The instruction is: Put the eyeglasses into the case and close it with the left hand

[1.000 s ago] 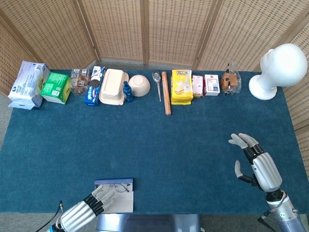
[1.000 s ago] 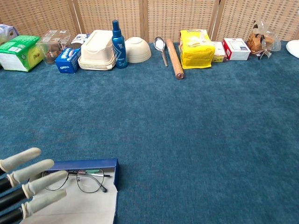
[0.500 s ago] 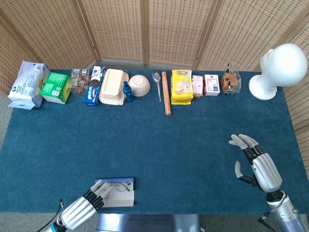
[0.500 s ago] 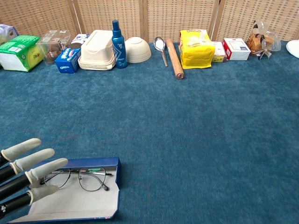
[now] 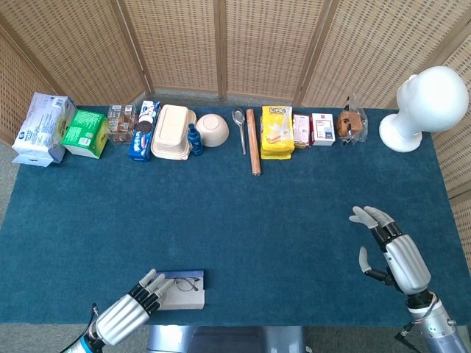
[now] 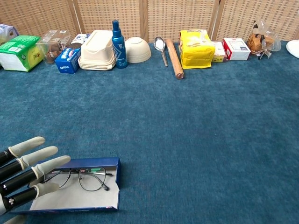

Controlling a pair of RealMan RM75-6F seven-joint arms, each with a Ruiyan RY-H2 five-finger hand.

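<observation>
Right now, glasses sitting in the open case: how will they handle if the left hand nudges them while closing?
The eyeglasses look thin-wired, so probably light and easily bent. They lie loose on the case lining, likely to slide when pushed. The left hand fingers sit by one lens; smudging seems possible.

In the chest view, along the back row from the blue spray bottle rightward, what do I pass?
Blue spray bottle → white bowl → spoon → wooden rolling pin → yellow snack bag → red and white box → clear wrapped packet.
</observation>
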